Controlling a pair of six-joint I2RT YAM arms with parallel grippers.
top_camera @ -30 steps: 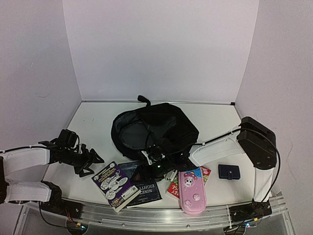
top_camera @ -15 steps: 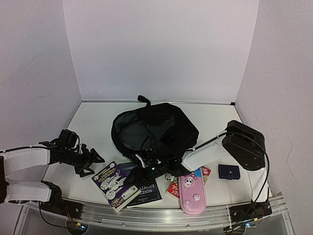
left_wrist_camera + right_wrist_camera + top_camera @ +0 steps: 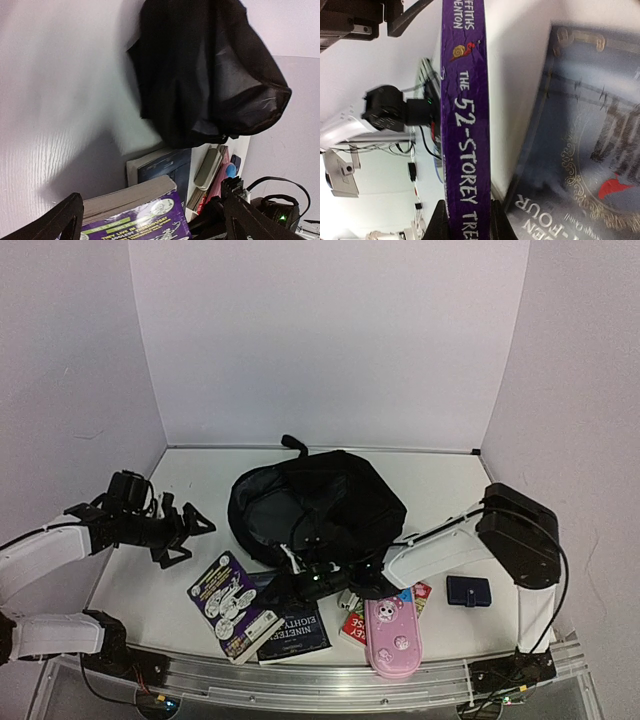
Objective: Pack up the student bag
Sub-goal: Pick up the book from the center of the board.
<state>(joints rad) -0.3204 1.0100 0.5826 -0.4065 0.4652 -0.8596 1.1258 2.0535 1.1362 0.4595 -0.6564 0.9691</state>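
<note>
Right hand (image 3: 280,588) clamping a purple book (image 3: 232,602) near the table's (image 3: 190,480) front edge, while the left hand (image 3: 190,538) is hanging by the left edge with its fingers spread apart.

The right hand's fingers (image 3: 440,222) are squeezing the purple book's spine from both sides, and that book is lifted above a dark blue book (image 3: 295,625). Just behind them, the black bag (image 3: 320,505) is sitting in the middle of the table, its mouth gaping open. A pink pencil case (image 3: 392,630) is lying at the front edge, and a small dark pouch (image 3: 468,590) is sitting toward the front right corner.
</note>
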